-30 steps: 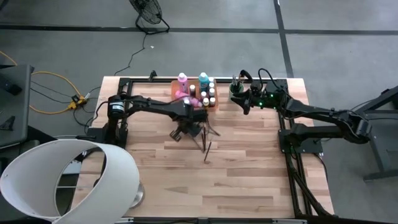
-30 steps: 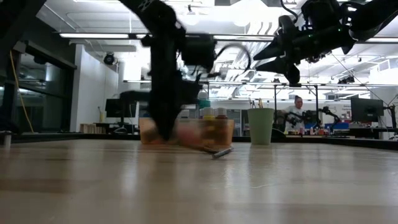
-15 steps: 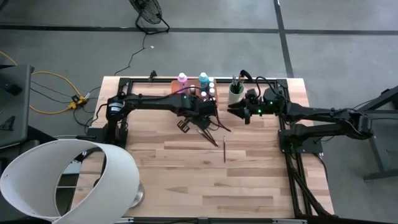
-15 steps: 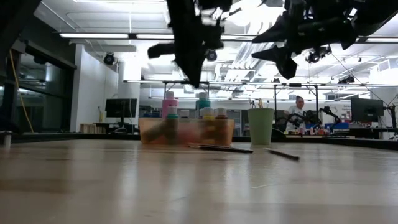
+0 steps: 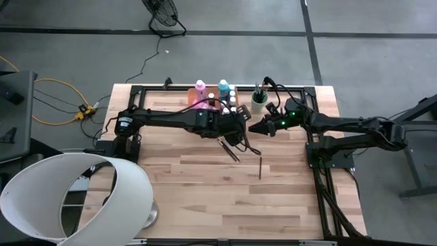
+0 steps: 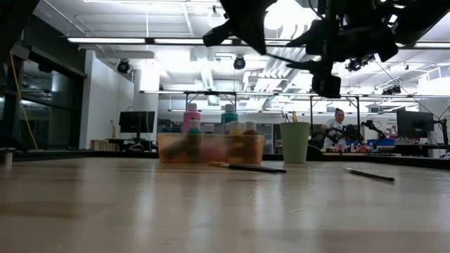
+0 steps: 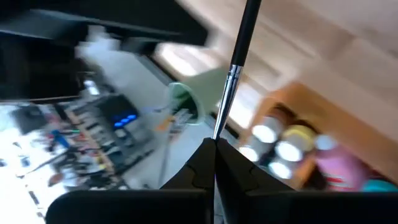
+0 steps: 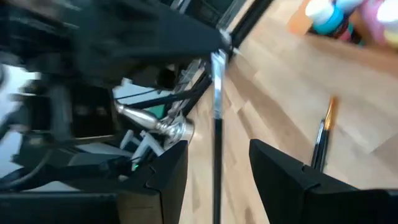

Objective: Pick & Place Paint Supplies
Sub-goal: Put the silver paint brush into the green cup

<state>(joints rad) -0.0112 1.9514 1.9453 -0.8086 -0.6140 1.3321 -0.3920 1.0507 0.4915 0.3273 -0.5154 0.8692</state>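
Left gripper [image 7: 214, 163] pinches a thin dark-handled paintbrush [image 7: 238, 56] right of the translucent orange rectangular tray [image 5: 193, 93]; right gripper [image 8: 214, 180], fingers parted, faces it near the light green cup [image 5: 258, 102]

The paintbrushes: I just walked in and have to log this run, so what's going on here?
The left end effector is shut on a paintbrush above the table, close to the light green cup, which holds some brushes. The right end effector is open with that brush between its fingers, so this looks like a handover. Three loose brushes lie on the table. The paint bottles stand in the orange tray.
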